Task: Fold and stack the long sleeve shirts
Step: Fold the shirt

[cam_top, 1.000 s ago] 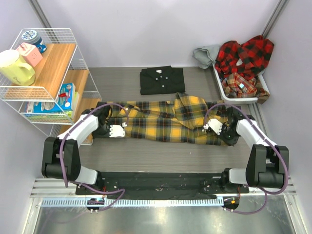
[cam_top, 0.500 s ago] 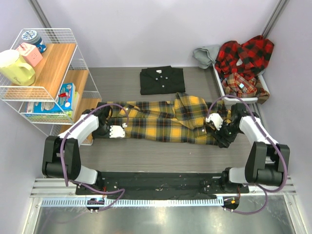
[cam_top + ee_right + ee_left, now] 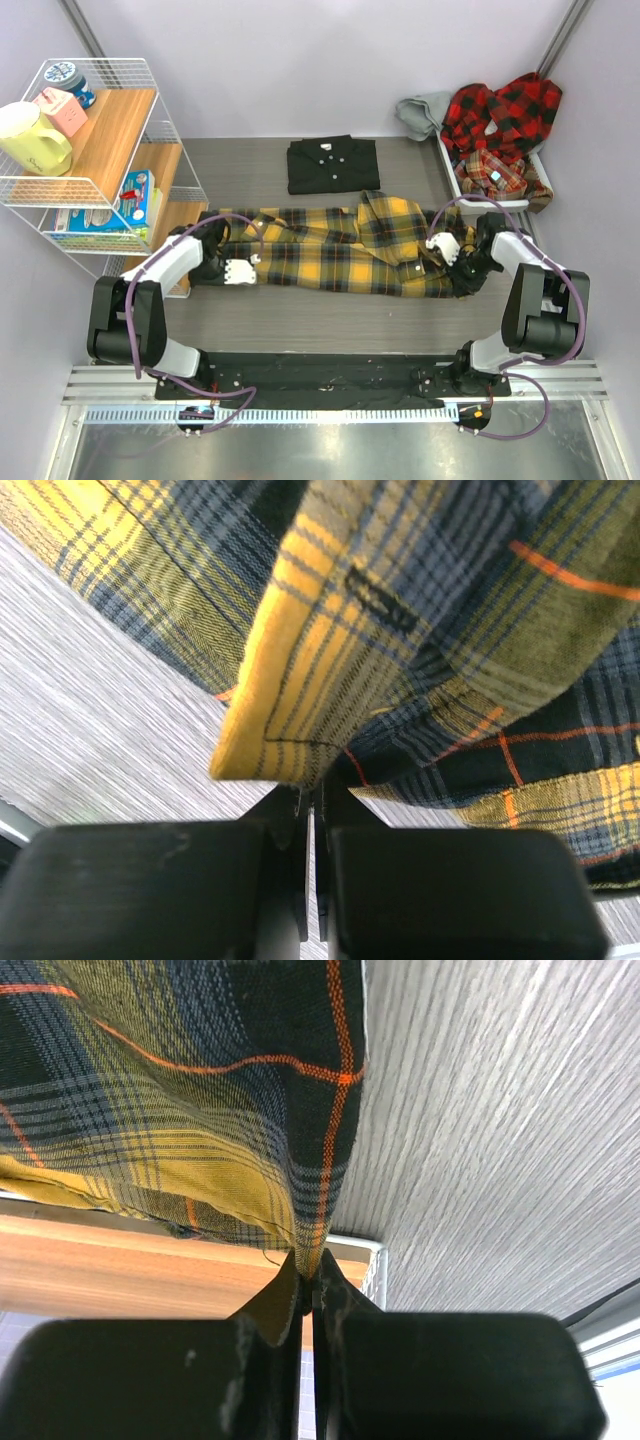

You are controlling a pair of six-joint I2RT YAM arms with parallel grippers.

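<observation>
A yellow-and-black plaid long sleeve shirt (image 3: pixel 340 248) lies stretched in a long band across the middle of the table. My left gripper (image 3: pixel 212 268) is at the shirt's left end, and its jaws are shut on a fold of the plaid cloth (image 3: pixel 300 1180) at the tips (image 3: pixel 308 1272). At the right end my right gripper (image 3: pixel 461 274) is shut on the plaid hem (image 3: pixel 300 720), pinched at the tips (image 3: pixel 312 788). A plain black shirt (image 3: pixel 333 165) lies folded behind the plaid one. Red-and-black plaid shirts (image 3: pixel 500 125) are heaped at the back right.
The red shirts fill a white bin (image 3: pixel 455 180), with a grey cloth (image 3: pixel 425 112) beside it. A wire-and-wood shelf (image 3: pixel 100 150) holding a mug (image 3: pixel 32 138) and boxes stands at the left, close to my left gripper. Its wooden board (image 3: pixel 120 1270) shows beyond the left jaws.
My right gripper let go, shifted a little to the left along the shirt's right end, and closed on the hem again. The left gripper kept its hold and place.
</observation>
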